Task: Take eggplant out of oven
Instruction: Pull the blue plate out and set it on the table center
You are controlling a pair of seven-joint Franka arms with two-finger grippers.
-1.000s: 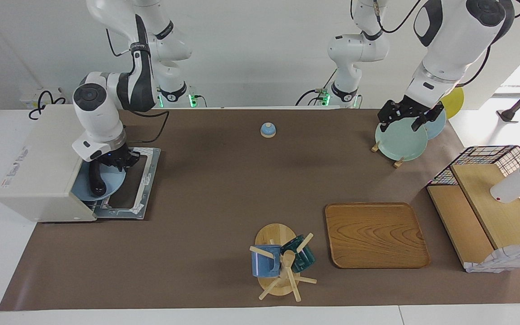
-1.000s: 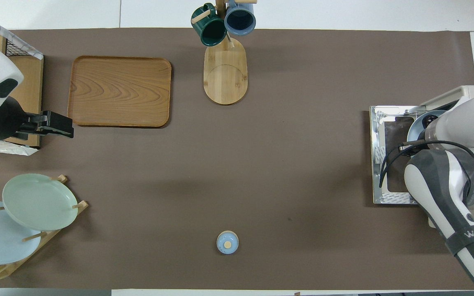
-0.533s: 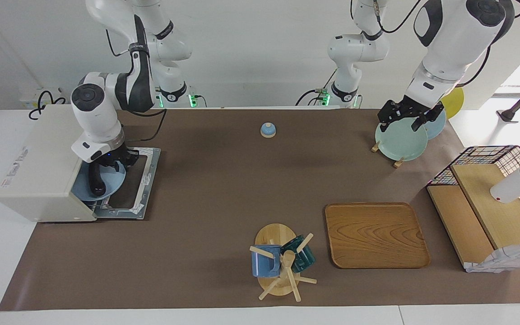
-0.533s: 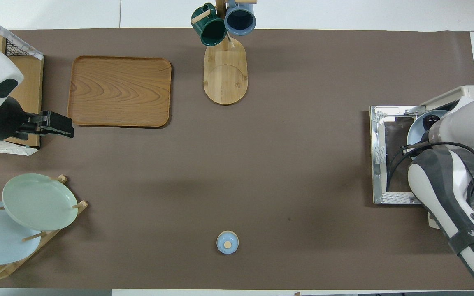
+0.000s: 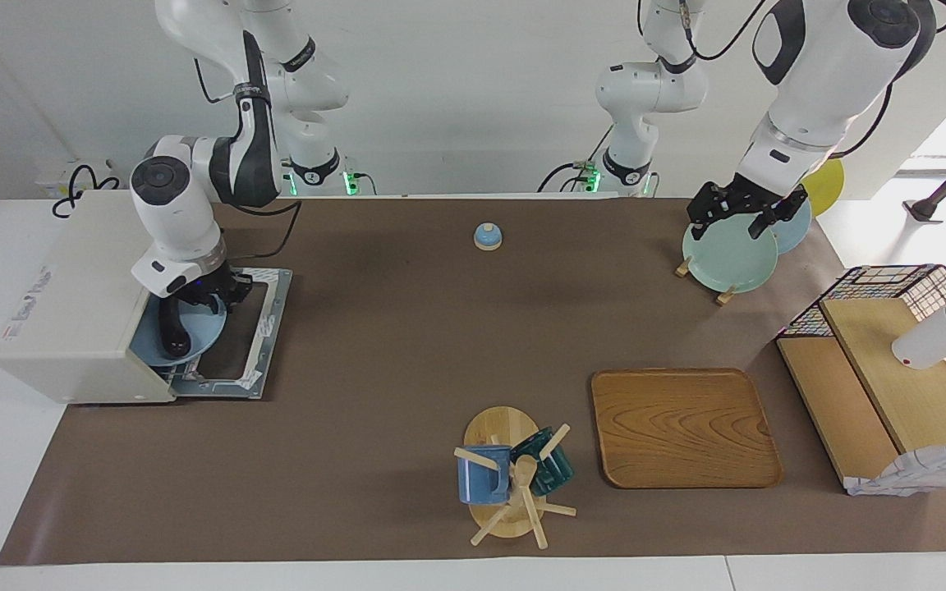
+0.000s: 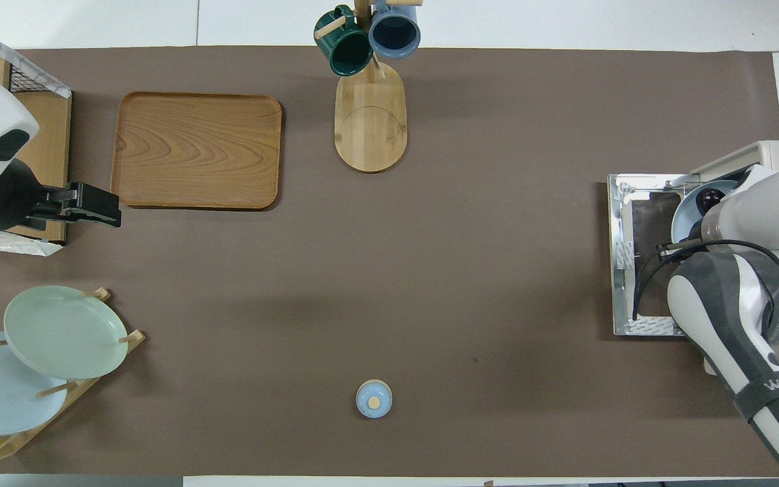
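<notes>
At the middle left of the facing view, the eggplant is lying on a pale blue plate in the open mouth of the oven. The right tool is at the plate's rim, beside the eggplant; whether it is gripping cannot be told. The grasp seems to be under way, calling next for a firm hold and a lift clear. At upper right, the left tool is waiting over the plate rack; its jaws are open.

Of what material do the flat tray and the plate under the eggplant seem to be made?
The tray looks like wood with a smooth finish: brown grain lines show. The plate in the oven mouth looks like glazed ceramic, pale blue, plain; plastic is possible. The eggplant lies on it.
</notes>
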